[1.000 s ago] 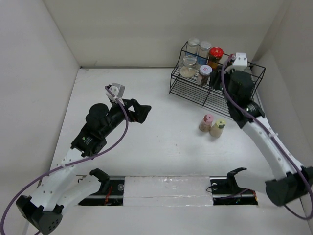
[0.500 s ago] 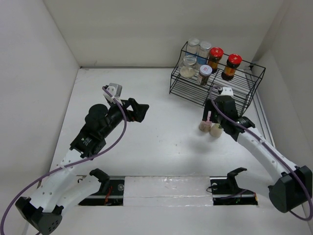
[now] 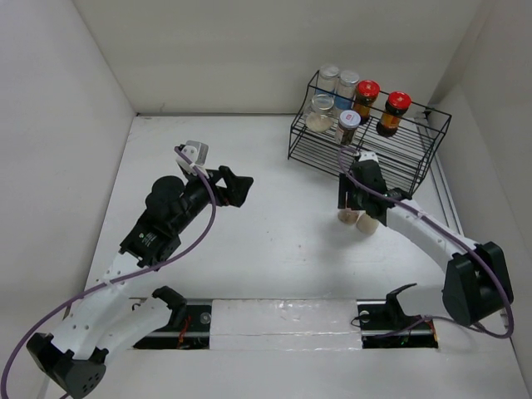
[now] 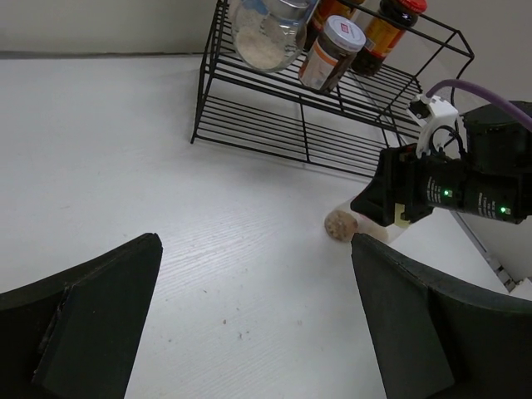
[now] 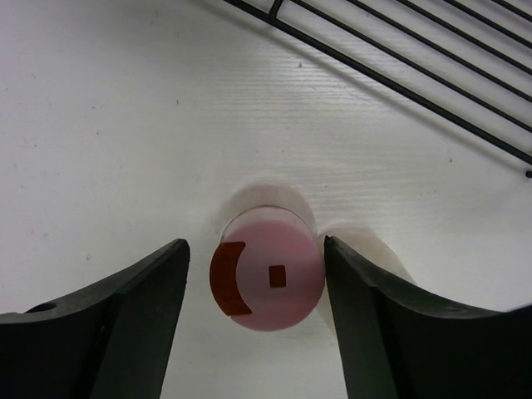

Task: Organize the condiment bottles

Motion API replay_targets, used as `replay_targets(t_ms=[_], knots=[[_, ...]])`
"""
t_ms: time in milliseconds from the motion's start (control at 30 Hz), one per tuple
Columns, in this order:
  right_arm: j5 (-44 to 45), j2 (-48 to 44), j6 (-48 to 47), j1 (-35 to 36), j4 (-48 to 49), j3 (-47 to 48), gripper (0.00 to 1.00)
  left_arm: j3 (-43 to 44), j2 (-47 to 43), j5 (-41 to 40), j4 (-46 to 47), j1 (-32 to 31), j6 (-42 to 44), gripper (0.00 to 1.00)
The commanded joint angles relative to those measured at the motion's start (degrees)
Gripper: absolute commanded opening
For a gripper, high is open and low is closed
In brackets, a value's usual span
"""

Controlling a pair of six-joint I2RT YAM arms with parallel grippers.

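A pink-capped shaker [image 5: 270, 280] stands on the white table, seen from above in the right wrist view. My right gripper [image 5: 264, 320] is open, one finger on each side of its cap, not touching. A second pale shaker [image 5: 370, 248] stands just to its right, its cap hidden. From above, my right gripper [image 3: 349, 206] covers both shakers [image 3: 366, 224]. Two red-lidded amber jars [image 3: 366, 91] [image 3: 396, 104], two silver-lidded jars [image 3: 347, 81], a wide clear jar [image 3: 321, 113] and a small silver-lidded jar [image 3: 349, 123] sit on the black wire rack [image 3: 391, 162]. My left gripper [image 3: 237, 189] is open and empty.
The rack's lower shelf [image 5: 416, 66] lies just beyond the shakers. In the left wrist view the rack [image 4: 332, 125] and my right gripper [image 4: 416, 187] are ahead, my left gripper [image 4: 258, 332] over bare table. White walls enclose the table; the right wall is close to the rack.
My right gripper has left the second red-lidded jar on the rack's upper shelf and moved down and left to straddle the pink-capped shaker. The left arm has barely moved.
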Motion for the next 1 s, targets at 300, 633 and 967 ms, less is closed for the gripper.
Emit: replay_targets(t_ms=[300,633,967], knots=[[1.79,-7.1,-1.13,1.91,4.11,11.51,0.48,2.38,0.47,-0.28,0.88,0.03,-0.53,0.93],[0.23,-2.72,-6.32,-10.11,6.57,29.11,0.47,2.38,0.47,-0.27,0.88,0.03,-0.53,0.93],[-8.13,5.28,-8.16,-17.52,4.73,35.01,0.47,2.38,0.47,-0.29,0.88,0.03,-0.53,0.93]])
